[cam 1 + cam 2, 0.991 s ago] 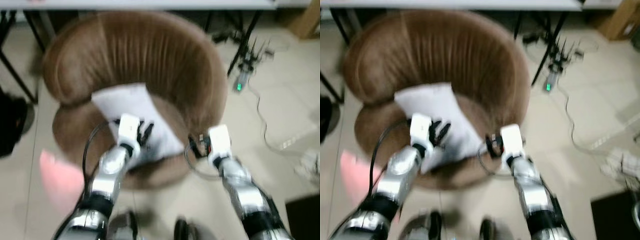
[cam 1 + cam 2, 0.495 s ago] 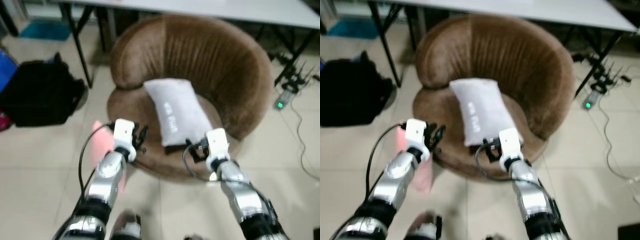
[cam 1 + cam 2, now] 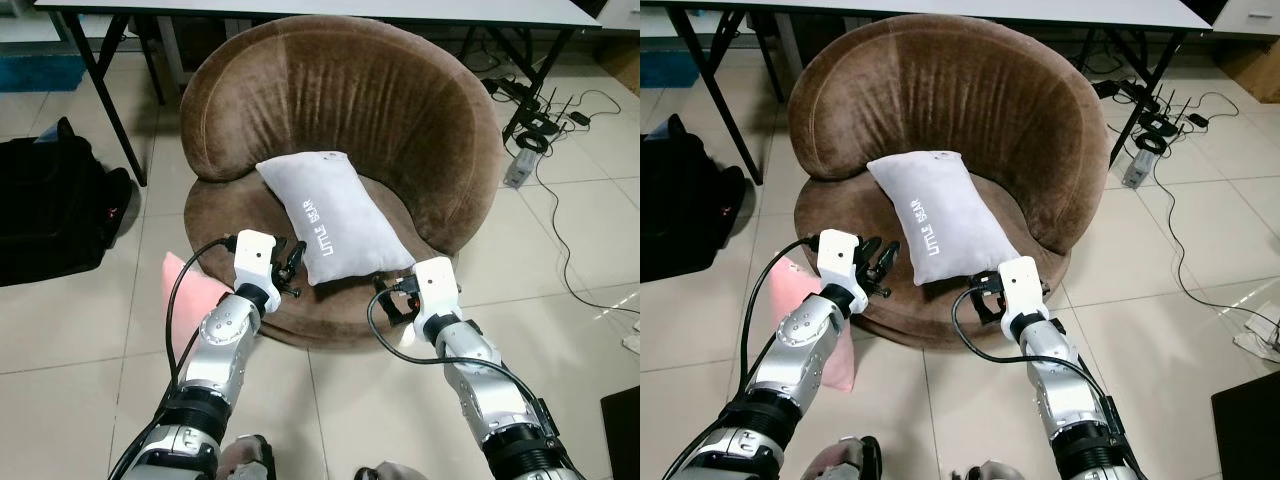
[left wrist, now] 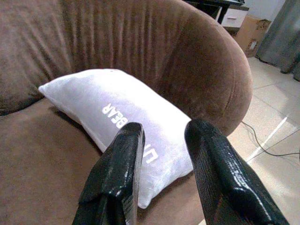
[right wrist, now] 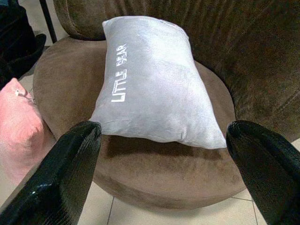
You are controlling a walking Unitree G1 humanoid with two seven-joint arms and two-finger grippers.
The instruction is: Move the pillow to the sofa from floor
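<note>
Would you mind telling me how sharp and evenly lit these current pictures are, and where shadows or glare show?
Left eye view: sharp, evenly lit; the lettering on the grey pillow reads clearly, with slight glare on the floor tiles. Left wrist view: the pillow is crisp, while the near black fingers look soft. Right wrist view: a dark shadow lies under the pillow's front edge on the brown sofa; the pink pillow is slightly blurred.

A black bag (image 3: 55, 215) lies on the tiled floor (image 3: 590, 215) at the left, in front of a table. A pink cushion (image 3: 185, 300) lies on the floor nearby. Cables and a power strip (image 3: 517, 170) sprawl at the right.
</note>
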